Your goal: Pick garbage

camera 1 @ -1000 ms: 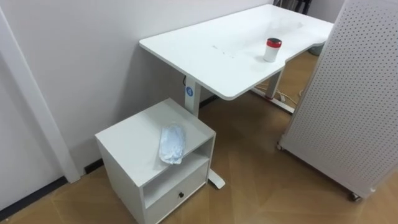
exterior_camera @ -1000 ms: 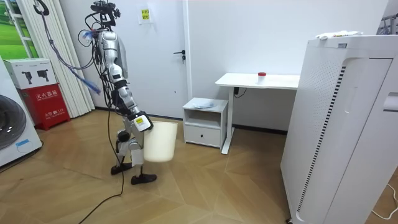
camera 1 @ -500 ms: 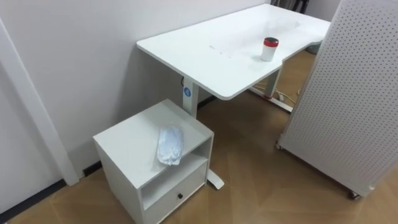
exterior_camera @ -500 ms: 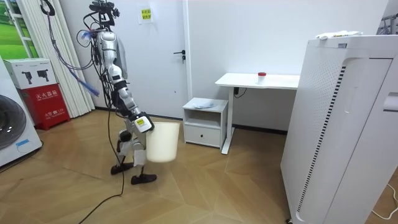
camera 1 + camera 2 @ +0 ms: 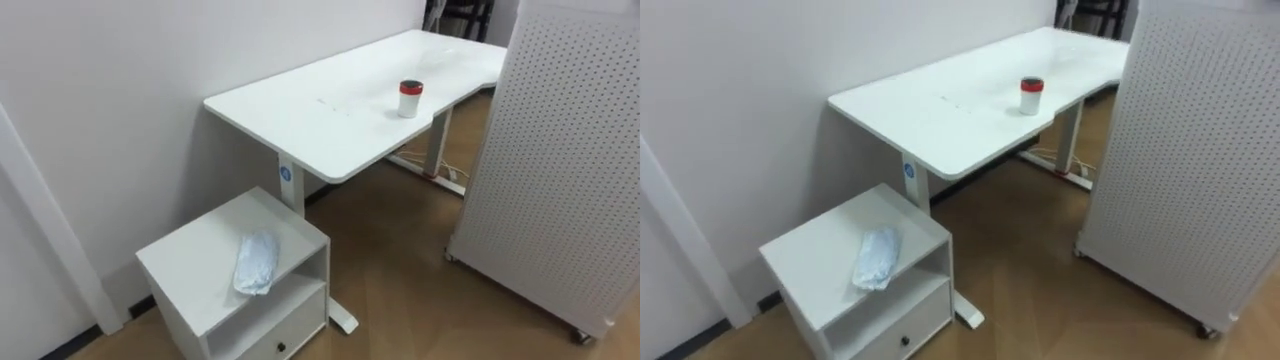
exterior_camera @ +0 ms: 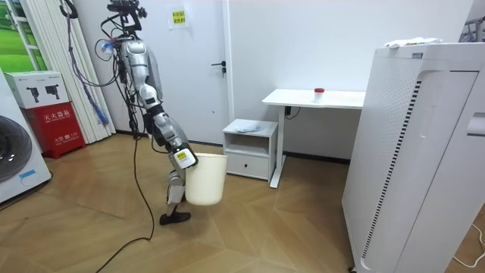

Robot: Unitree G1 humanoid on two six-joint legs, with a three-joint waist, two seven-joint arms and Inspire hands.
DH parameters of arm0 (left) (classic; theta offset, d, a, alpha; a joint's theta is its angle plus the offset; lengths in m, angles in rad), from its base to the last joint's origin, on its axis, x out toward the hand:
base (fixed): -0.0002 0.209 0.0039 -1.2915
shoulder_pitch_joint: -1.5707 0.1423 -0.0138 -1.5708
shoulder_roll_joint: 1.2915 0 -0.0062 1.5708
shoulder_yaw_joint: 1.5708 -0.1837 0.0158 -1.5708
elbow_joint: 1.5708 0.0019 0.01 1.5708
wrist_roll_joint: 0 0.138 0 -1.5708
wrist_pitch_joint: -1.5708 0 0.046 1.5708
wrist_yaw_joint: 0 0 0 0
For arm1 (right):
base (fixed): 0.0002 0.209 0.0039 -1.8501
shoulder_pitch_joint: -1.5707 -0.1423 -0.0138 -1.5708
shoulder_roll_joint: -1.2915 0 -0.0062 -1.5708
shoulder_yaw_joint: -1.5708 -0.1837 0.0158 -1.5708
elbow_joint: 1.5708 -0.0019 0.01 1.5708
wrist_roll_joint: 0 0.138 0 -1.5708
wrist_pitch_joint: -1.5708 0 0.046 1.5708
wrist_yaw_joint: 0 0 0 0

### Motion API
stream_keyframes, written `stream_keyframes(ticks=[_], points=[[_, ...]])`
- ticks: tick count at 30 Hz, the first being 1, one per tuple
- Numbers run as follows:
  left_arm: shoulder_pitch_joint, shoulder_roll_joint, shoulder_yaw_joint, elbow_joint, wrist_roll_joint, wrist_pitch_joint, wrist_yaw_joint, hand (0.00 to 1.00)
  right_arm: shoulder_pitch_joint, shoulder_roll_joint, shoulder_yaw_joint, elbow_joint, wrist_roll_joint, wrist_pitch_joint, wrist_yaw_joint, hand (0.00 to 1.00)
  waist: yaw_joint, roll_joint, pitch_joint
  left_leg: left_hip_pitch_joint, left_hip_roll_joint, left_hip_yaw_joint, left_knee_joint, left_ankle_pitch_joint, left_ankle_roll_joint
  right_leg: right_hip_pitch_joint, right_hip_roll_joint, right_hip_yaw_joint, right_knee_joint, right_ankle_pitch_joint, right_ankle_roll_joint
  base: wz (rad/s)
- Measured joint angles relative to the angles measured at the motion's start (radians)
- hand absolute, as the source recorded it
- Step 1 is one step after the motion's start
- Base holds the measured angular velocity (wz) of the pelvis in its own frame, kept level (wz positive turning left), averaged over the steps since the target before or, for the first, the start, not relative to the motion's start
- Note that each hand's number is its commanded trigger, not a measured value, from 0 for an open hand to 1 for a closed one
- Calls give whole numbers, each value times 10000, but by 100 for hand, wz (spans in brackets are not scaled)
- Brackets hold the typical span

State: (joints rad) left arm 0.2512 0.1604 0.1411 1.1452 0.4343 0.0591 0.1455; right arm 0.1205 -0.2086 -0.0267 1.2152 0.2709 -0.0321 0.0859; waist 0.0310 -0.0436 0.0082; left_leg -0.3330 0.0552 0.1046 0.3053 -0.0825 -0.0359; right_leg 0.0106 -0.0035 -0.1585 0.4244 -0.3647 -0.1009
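Observation:
A crumpled pale blue bag lies on top of the low white cabinet, also seen in the right eye view as the bag. A small white cup with a red lid stands on the white desk behind it. In the room view I stand on the wooden floor about a step from the cabinet, facing it. My right hand grips the rim of a white bin, which hangs off the floor in front of my legs.
A tall white perforated unit on castors stands to the right of the desk, leaving a floor gap between them. The wall runs behind cabinet and desk. In the room view a red box and a washing machine stand at the left.
I have stepped toward the cabinet with the bin swinging forward. The eye view has shifted, so cabinet and desk sit lower and further left.

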Motion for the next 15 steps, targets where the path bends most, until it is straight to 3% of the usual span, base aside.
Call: stream_keyframes(ticks=[1, 2, 3, 4, 5, 6, 7, 9, 10, 11, 12, 13, 14, 15], points=[[1, 0, 8, 0, 17, -14, 0, 0, 22, -11, 33, -19, 0, 4, -3, 100, -1, -5, -2, 32, -4, 0, -205, 321, 22, 115, 0, 46, -38, -69, 47, -20], [16, 0, 17, -2, 52, -81, 0, 0, 68, -6, 58, -67, -1, 15, -16, 100, 37, -39, -41, 99, -66, 22, -446, 918, 40, 365, -25, 209, -155, -187, 162, -6], [12, -13, 0, -5, 83, -220, -7, 0, 97, -8, 56, -110, -13, 16, -34, 100, 12, -99, -70, 108, -246, 29, -493, 1269, 229, 517, -160, 288, -259, -336, 301, -7], [8, -21, -8, -6, 79, -275, -17, 0, 97, -9, 54, -124, -24, 16, -61, 100, 13, -138, -83, 108, -355, 25, -466, 1370, 345, 580, -265, 335, -319, -418, 374, -4], [-28, -26, -6, -5, 52, -354, -20, 0, 94, 7, 48, -131, -68, 11, -110, 100, -14, -246, -142, 98, -669, 106, -343, 1233, 638, 749, -538, 530, -475, -521, 506, 4], [-107, -33, -9, 0, 68, -403, -21, 0, 99, -4, 43, -129, -156, -1, -130, 100, -22, -355, -227, 125, -919, 309, -99, 941, 784, 871, -812, 778, -643, -594, 643, 3], [-199, -47, -8, 23, 68, -421, -26, 0, 135, -14, 40, -115, -226, -14, -189, 100, -24, -374, -199, 115, -976, 382, 220, 775, 849, 921, -917, 854, -663, -588, 709, 0], [-411, 33, -5, 166, -67, -533, -33, 0, 94, 52, 69, -107, -462, -130, -339, 100, 76, -337, 14, -153, -980, 664, 2328, -50, 1265, 1438, -1198, 1115, -465, -340, 1156, -25], [-417, 58, -6, 161, -116, -552, -26, 0, 52, 86, 86, -127, -466, -149, -395, 100, 151, -332, 103, -306, -961, 847, 2788, -195, 1292, 1545, -1299, 1157, -224, -286, 1228, -51], [-434, 56, -87, 180, -117, -631, 15, 0, 85, 35, 141, -174, -445, -223, -437, 100, 218, -270, -92, -164, -1068, 1029, 2519, -505, 1084, 1268, -1483, 1144, 876, -281, 1239, -11], [-661, 78, -170, 180, -108, -668, 41, 0, 80, -35, 121, -195, -440, -322, -494, 100, -5, -174, -103, 148, -1087, 1153, 2214, -1109, 1309, 848, -1704, 694, 2362, -229, 1368, 19], [-838, 120, -232, 181, -107, -666, 96, 0, 93, -14, 117, -188, -401, -340, -556, 100, -76, -171, -77, 285, -1200, 1154, 2233, -1405, 1426, 541, -1911, 544, 3063, -99, 1603, 53], [-1182, 149, -279, 142, -104, -696, 287, 0, 116, -9, 61, -176, -334, -326, -666, 100, -25, -253, -19, 530, -1351, 1272, 2227, -1625, 1566, 149, -2234, 428, 4130, 477, 1926, 11], [-1462, 139, -316, 71, -104, -760, 532, 0, 15, -6, 71, -199, -336, -364, -709, 100, 76, -151, -62, 825, -1331, 1252, 1942, -1740, 1573, -279, -2268, 439, 4668, 779, 1837, -16]])
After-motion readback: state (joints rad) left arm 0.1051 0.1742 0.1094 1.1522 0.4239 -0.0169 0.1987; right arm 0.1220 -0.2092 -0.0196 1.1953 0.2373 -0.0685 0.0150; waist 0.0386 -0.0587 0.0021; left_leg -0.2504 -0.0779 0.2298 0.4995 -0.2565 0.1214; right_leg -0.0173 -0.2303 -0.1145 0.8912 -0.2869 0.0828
